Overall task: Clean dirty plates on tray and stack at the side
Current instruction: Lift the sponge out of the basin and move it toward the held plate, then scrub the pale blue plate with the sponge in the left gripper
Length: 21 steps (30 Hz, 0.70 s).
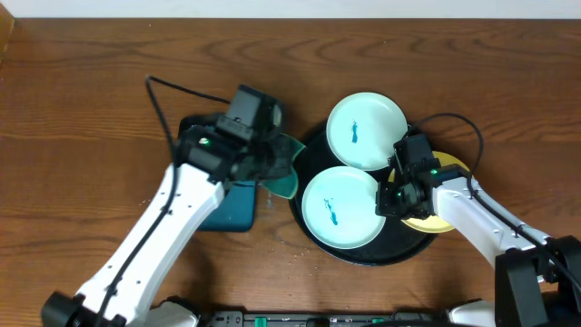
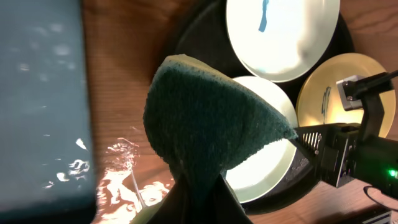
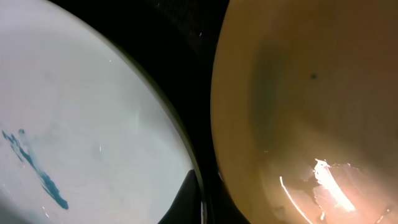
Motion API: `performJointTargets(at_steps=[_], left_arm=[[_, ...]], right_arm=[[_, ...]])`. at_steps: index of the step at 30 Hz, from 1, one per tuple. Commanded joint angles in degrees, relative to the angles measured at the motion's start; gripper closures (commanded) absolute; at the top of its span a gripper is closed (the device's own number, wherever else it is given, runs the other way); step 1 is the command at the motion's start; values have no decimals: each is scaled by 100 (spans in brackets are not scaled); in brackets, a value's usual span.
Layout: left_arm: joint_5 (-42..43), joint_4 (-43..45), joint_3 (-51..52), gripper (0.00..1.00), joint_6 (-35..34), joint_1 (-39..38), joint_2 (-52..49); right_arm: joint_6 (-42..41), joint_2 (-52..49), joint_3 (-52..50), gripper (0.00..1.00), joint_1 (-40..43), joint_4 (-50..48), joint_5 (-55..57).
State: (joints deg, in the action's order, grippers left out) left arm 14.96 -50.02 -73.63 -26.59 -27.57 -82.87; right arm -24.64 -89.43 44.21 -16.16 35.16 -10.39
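Left gripper, clamping the sponge at the tray's 9 o'clock, should wipe flat across the 6 o'clock plate's blue smear; right gripper at 3 o'clock, shut, should steady that rim.

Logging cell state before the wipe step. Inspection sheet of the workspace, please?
Surface: wooden table, with wet spots beside the teal tray.
Job's things: black tray holds three plates. Upper white plate and lower white plate each have a blue smear. Yellow plate is also smeared and lies partly under the right arm.
Clutter: teal tray, left of the black tray.
Grippers: left gripper is shut on a green sponge by the black tray's left edge. Right gripper is low between the lower white and yellow plates; jaws shut.
Cables: left cable loops over the table. Right cable arcs by the right arm.
Surroundings: nothing seen.
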Motion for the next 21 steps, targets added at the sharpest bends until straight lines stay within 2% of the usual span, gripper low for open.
performJointTargets(at_steps=[1, 11, 13, 16, 21], left_arm=[[50, 151, 46, 93, -533, -240, -380], [68, 1126, 46, 93, -1652, -1036, -1963], [278, 1379, 46, 92, -1808, -1147, -2304], [997, 2109, 46, 92, -1829, -1338, -2872], [654, 2142, 46, 93, -1552, -1528, -3342]], right_arm=[[-592, -7, -11, 99, -39, -31, 483], [-658, -7, -11, 99, -44, -87, 439], [-660, -7, -11, 99, -44, -103, 437], [-660, -7, -11, 99, -44, -111, 439], [-660, -7, -11, 99, -44, -129, 439]])
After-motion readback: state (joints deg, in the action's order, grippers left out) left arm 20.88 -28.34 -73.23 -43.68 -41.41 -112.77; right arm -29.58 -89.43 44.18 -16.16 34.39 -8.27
